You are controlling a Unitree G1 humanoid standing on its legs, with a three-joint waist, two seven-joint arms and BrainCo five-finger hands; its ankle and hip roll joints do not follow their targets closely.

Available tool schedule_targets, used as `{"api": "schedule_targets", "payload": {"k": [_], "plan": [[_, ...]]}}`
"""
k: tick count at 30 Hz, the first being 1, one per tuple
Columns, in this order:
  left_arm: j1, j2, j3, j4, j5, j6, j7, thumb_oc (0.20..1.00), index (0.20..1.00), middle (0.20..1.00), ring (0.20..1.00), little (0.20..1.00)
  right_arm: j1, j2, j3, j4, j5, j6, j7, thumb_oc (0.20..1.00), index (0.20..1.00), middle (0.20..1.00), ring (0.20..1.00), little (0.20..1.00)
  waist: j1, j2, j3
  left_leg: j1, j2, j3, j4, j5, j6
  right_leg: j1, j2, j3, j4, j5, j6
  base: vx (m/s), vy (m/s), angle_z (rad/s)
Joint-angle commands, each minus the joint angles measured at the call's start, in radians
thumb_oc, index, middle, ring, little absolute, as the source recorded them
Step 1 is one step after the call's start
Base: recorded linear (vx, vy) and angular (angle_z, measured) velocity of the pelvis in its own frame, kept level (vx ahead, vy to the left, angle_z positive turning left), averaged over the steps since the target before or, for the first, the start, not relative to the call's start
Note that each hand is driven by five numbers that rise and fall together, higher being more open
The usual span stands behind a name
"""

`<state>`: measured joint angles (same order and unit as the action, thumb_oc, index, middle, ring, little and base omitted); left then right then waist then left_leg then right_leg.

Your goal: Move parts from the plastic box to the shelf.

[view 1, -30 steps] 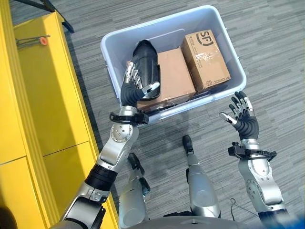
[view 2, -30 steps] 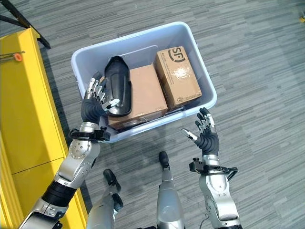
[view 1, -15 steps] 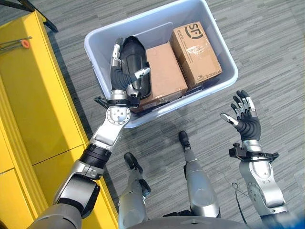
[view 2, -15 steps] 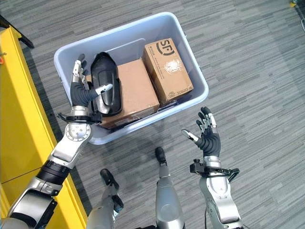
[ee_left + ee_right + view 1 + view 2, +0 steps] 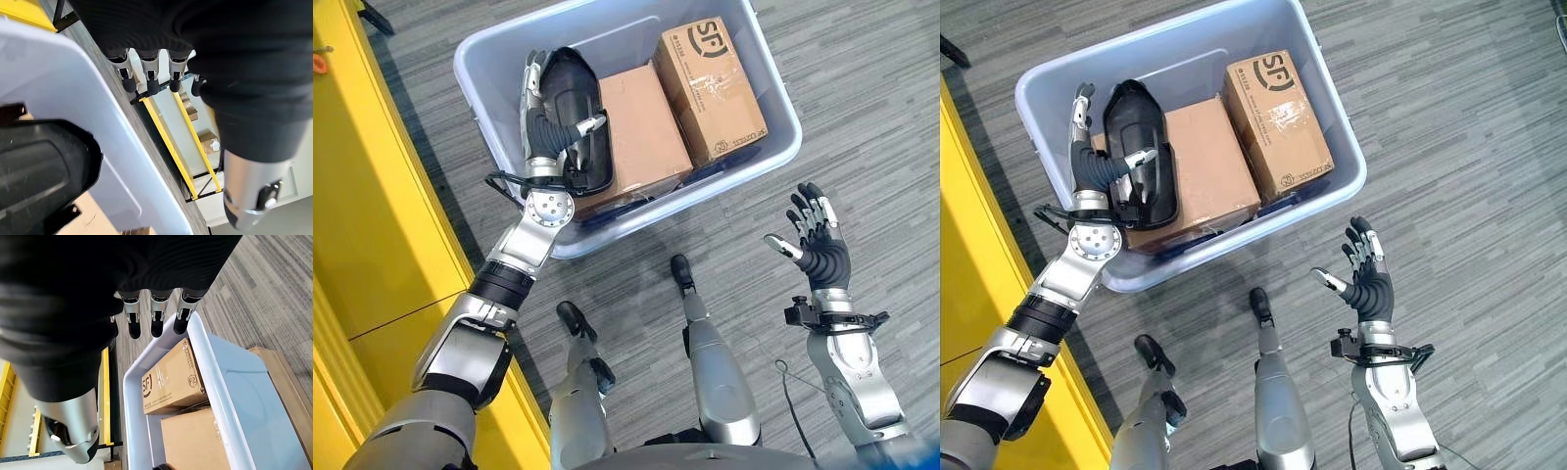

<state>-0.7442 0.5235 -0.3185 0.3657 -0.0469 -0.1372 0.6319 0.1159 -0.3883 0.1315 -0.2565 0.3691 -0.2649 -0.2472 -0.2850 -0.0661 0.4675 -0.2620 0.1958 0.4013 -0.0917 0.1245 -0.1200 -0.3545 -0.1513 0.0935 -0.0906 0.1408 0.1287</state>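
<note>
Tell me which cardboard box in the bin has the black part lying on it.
The plain cardboard box in the middle of the plastic bin; the black part lies along its side by the left hand. The printed box beside it is bare.

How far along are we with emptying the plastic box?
Nothing looks moved yet: the plastic box holds the black part and two cardboard boxes. The left robot hand is open above the black part, not gripping it. The right robot hand hangs open outside the box. Every transfer to the shelf remains.
</note>
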Motion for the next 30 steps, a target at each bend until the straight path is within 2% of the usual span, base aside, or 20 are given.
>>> {"api": "schedule_targets", "payload": {"k": [1, 2, 3, 4, 5, 6, 15, 30], "plan": [[-0.116, 0.052, 0.038, 0.066, 0.015, -0.032, 0.022, 1.000, 1.000, 1.000, 1.000, 1.000, -0.033, -0.007, -0.055, -0.042, -0.004, -0.070, 0.003, 1.000, 1.000, 1.000, 1.000, 1.000, -0.018, -0.008, 0.011, 0.008, 0.092, -0.077, 0.122, -0.030, -0.044, 0.000, -0.035, 0.001, 0.167, -0.142, 0.056, 0.09, 0.028, -0.02], [-0.116, 0.048, 0.038, 0.073, 0.009, -0.030, 0.024, 1.000, 1.000, 1.000, 1.000, 1.000, -0.032, -0.007, -0.055, -0.041, -0.003, -0.069, 0.002, 1.000, 1.000, 1.000, 1.000, 1.000, -0.019, -0.006, 0.005, 0.019, 0.088, -0.085, 0.118, -0.054, -0.052, 0.009, -0.039, 0.001, 0.167, -0.164, 0.061, 0.00, 0.000, 0.00], [-0.117, 0.049, 0.039, 0.074, 0.009, -0.031, 0.025, 1.000, 1.000, 1.000, 1.000, 1.000, -0.033, -0.007, -0.054, -0.042, -0.003, -0.069, 0.003, 1.000, 1.000, 1.000, 1.000, 1.000, -0.019, -0.009, 0.011, 0.007, 0.092, -0.076, 0.122, -0.030, -0.044, -0.001, -0.035, 0.002, 0.168, -0.143, 0.056, 0.10, 0.027, -0.02], [-0.118, 0.047, 0.039, 0.078, 0.005, -0.029, 0.026, 1.000, 1.000, 1.000, 1.000, 1.000, -0.032, -0.007, -0.054, -0.042, -0.005, -0.069, 0.001, 1.000, 1.000, 1.000, 1.000, 1.000, -0.019, -0.007, 0.006, 0.018, 0.089, -0.084, 0.118, -0.054, -0.053, 0.009, -0.039, 0.001, 0.167, -0.164, 0.061, -0.09, -0.030, -0.02], [-0.122, 0.047, 0.043, 0.087, 0.002, -0.028, 0.028, 1.000, 1.000, 1.000, 1.000, 1.000, -0.033, -0.008, -0.054, -0.043, -0.007, -0.069, 0.001, 1.000, 1.000, 1.000, 1.000, 1.000, -0.020, -0.011, 0.012, 0.004, 0.094, -0.076, 0.123, -0.030, -0.044, -0.004, -0.034, 0.002, 0.168, -0.143, 0.056, 0.10, 0.025, -0.02], [-0.126, 0.046, 0.041, 0.097, -0.003, -0.026, 0.029, 1.000, 1.000, 1.000, 1.000, 1.000, -0.030, -0.007, -0.057, -0.044, -0.005, -0.070, -0.001, 1.000, 1.000, 1.000, 1.000, 1.000, -0.020, -0.008, 0.008, 0.015, 0.089, -0.086, 0.118, -0.055, -0.052, 0.005, -0.038, 0.001, 0.169, -0.167, 0.061, 0.00, 0.000, 0.00], [-0.187, 0.046, 0.043, 0.156, -0.072, -0.013, 0.036, 1.000, 1.000, 1.000, 1.000, 1.000, -0.026, -0.009, -0.049, -0.040, 0.004, -0.060, 0.006, 1.000, 1.000, 1.000, 1.000, 1.000, -0.021, -0.010, 0.011, 0.003, 0.089, -0.087, 0.111, -0.053, -0.052, -0.013, -0.031, 0.002, 0.170, -0.166, 0.061, 0.01, 0.003, 0.00], [-0.216, 0.088, 0.044, 0.162, -0.061, -0.005, 0.046, 1.000, 1.000, 1.000, 1.000, 1.000, -0.014, -0.024, -0.064, -0.047, 0.022, -0.065, 0.026, 1.000, 1.000, 1.000, 1.000, 1.000, -0.018, -0.009, 0.016, -0.032, 0.086, -0.104, 0.128, -0.063, -0.048, -0.031, -0.028, -0.008, 0.175, -0.171, 0.059, 0.00, 0.000, 0.00]]}}
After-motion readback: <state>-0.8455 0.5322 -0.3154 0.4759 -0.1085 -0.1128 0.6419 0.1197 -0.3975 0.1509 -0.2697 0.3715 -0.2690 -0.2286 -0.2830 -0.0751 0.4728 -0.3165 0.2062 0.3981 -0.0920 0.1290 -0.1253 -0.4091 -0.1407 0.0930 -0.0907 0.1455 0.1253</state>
